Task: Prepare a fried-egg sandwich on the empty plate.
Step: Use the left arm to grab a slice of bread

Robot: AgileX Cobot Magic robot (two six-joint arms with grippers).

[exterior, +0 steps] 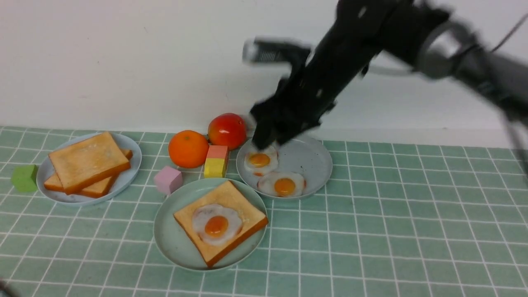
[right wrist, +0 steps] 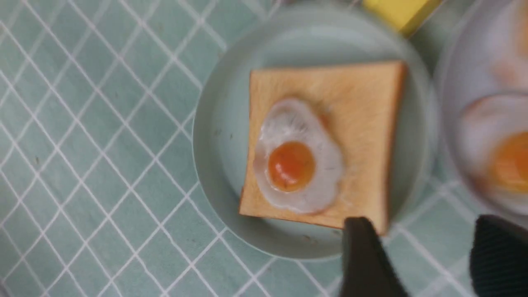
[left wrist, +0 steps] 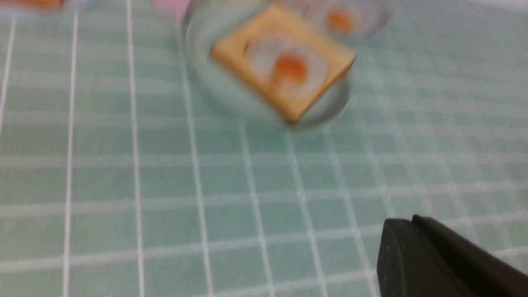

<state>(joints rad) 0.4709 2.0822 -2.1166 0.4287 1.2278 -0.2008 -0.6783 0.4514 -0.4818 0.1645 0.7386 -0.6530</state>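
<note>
Two jaws of the right gripper (exterior: 268,140) stand apart, empty, over the far-left rim of the speckled grey-blue plate (exterior: 307,159); left gripper (left wrist: 406,231) closed, above open tiled cloth (exterior: 412,214); glossy fried egg (exterior: 216,226) sits on one square toast (exterior: 235,198) on the round mint plate (exterior: 167,241), nearer and left of the right gripper.

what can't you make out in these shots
- Front view: right gripper is motion-blurred, so whether it touches the far egg is unclear.
- Front view: lower toast slice is mostly covered by the upper slice.
- Left wrist view: left gripper is cut off by the frame edge; the view is blurred.
</note>
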